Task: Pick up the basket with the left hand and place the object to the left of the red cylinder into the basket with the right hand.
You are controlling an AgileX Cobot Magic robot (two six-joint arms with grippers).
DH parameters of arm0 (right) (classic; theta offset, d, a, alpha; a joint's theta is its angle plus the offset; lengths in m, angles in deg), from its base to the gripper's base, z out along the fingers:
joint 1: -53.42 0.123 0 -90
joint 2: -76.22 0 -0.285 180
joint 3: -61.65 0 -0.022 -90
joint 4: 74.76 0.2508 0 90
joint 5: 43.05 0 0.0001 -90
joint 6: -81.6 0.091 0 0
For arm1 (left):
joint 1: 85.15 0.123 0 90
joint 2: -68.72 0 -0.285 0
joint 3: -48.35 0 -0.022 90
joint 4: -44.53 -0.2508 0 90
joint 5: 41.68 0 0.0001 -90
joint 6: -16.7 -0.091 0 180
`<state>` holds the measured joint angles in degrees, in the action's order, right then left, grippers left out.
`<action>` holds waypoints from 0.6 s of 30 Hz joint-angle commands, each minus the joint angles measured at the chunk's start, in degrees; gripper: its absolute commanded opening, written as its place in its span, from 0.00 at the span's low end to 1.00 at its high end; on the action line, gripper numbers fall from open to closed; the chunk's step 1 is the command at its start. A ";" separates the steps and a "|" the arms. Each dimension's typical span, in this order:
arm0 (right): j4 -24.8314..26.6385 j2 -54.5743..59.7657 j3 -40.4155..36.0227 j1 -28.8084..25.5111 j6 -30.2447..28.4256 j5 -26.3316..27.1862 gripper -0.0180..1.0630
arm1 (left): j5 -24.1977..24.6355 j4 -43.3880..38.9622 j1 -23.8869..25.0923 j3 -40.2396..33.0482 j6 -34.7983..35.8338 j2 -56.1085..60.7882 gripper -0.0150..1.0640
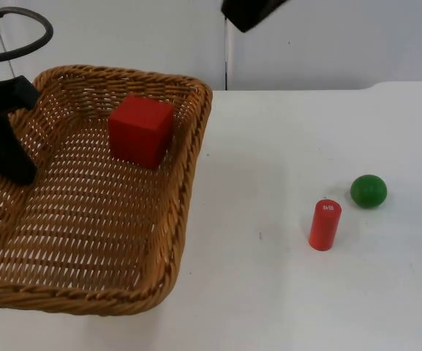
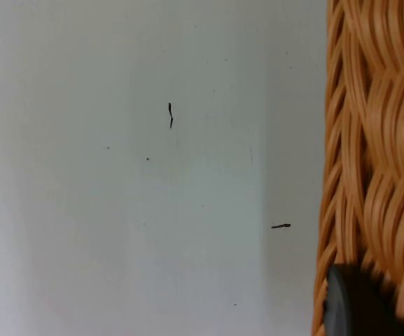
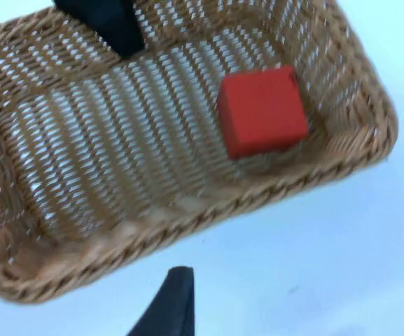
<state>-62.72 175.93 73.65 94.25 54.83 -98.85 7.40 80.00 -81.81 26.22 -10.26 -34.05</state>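
We hold the basket (image 1: 189, 168) by its left rim in the left gripper (image 1: 9, 157). The red cube (image 1: 141, 130) lies inside; the right gripper's jaw state is unclear; next, retreat.

tan woven basket (image 1: 174, 241), red cube (image 1: 141, 130), red cylinder (image 1: 325, 224), green ball (image 1: 368, 191), white table (image 1: 284, 292).

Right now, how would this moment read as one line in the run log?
left pincer: on basket wall | red block: in basket | red cylinder, green ball: on table
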 commanded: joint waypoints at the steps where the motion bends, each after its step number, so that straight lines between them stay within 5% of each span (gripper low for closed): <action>1: 0.14 -3.79 -3.86 -0.33 0.76 1.83 0.87 | 0.17 1.15 0.12 0.07 0.19 0.67 0.01; 18: -0.20 -16.59 -17.07 -0.33 4.73 3.11 0.87 | 0.27 1.16 0.12 0.07 0.19 0.67 0.01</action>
<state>-62.72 160.22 57.10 94.25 59.13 -96.20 7.40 80.00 -81.81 26.22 -10.26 -34.05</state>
